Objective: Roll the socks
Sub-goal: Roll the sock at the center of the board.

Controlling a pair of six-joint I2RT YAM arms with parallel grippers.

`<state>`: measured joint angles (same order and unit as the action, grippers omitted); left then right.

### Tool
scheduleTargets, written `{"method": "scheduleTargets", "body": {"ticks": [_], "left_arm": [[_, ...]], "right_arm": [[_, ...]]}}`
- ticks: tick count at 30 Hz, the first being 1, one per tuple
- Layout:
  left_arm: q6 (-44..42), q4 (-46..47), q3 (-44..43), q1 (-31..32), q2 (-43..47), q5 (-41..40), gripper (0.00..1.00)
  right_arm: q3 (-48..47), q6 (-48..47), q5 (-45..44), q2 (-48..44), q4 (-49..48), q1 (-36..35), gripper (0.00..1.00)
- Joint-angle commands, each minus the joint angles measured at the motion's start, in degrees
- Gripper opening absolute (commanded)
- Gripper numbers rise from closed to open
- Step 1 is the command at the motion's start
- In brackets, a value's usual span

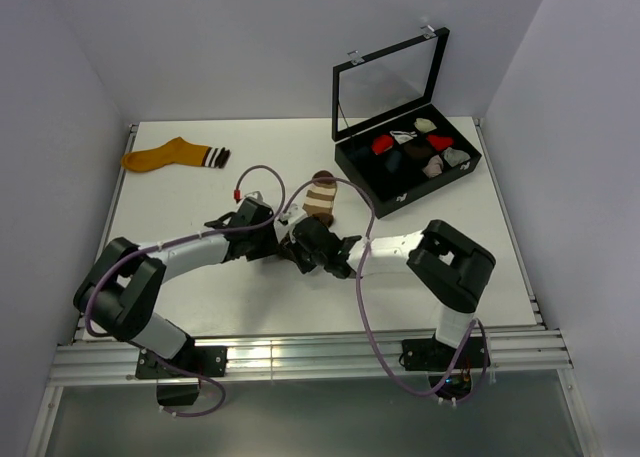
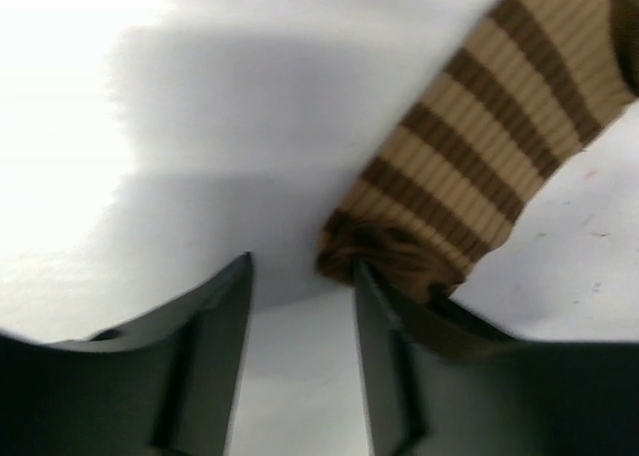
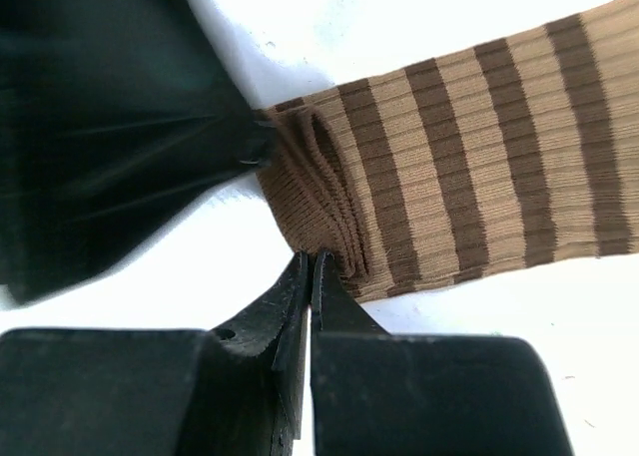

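Top external: white table (image 1: 180, 192), walls (image 1: 250, 37) seemingly lilac.

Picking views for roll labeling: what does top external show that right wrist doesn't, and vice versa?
Top external only: the mustard sock lying flat at far left, and the open black case holding sock bundles.
Right wrist only: the folded end up close, and the right gripper shut with its tips at the fold's edge.
Both: the brown striped sock.
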<state>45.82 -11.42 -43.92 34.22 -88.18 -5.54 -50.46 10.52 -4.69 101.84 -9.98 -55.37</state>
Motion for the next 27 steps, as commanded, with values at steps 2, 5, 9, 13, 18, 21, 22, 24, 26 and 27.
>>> {"method": "scheduleTargets", "body": {"ticks": [2,5,9,13,18,21,22,24,26,27], "left_arm": [[4.4,-5.7,1.2,-0.9,6.4,-6.6,0.56],[6.6,-6.9,1.6,-1.0,10.0,-7.4,0.64],[10.2,-6.3,3.0,-1.0,12.9,-4.7,0.67],[13.6,-3.0,5.2,-0.9,12.3,0.9,0.68],[16.4,0.5,5.6,-0.6,9.2,5.0,0.66],[17.1,2.0,5.4,-0.1,8.0,6.1,0.66],[17.2,2.4,5.3,0.0,7.7,6.0,0.65],[17.5,3.3,5.2,0.0,6.5,5.8,0.64],[17.5,3.9,5.0,0.0,5.4,6.2,0.62],[17.5,4.1,4.9,0.0,4.3,6.2,0.61]], "right_arm": [[-1.9,9.7,17.2,1.0,9.5,3.8,0.00],[-2.6,15.1,23.8,1.1,9.5,7.5,0.00],[-2.7,22.0,36.8,2.8,7.4,13.2,0.00],[-2.1,29.3,43.6,6.0,4.7,16.9,0.00],[-1.1,33.6,47.0,8.8,1.2,20.7,0.00],[-1.6,32.9,47.0,9.8,2.5,20.9,0.00],[-1.6,32.8,46.9,10.2,2.5,21.0,0.00],[-1.6,32.8,46.7,10.6,2.4,21.1,0.00],[-1.8,32.9,46.9,11.4,2.4,21.2,0.00],[-1.8,32.9,46.9,11.5,2.2,21.3,0.00]]}}
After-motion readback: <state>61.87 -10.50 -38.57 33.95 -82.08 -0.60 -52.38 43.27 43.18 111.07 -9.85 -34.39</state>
